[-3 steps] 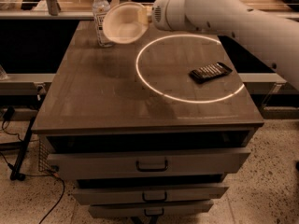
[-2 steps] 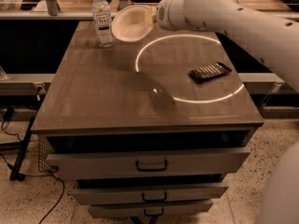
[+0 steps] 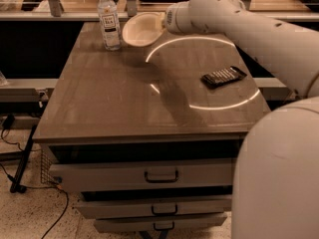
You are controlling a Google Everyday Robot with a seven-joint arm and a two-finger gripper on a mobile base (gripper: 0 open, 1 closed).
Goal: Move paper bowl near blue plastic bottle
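Observation:
The paper bowl (image 3: 140, 30) is cream-white and tilted, at the back of the table just right of the blue plastic bottle (image 3: 108, 19). The bottle is clear with a white cap and a white label, and stands upright at the back left of the tabletop. My gripper (image 3: 163, 24) is at the bowl's right rim at the end of the white arm (image 3: 234, 24), and holds the bowl. The bowl and bottle are a small gap apart.
A dark flat packet (image 3: 223, 75) lies on the right side of the brown table (image 3: 114, 103). A bright ring of light crosses the tabletop. Drawers (image 3: 159, 176) are below the front edge. Cables lie on the floor at left.
The arm has lowered and shifted the bowl right and down beside the bottle; the view now shows the arm's body large at the lower right.

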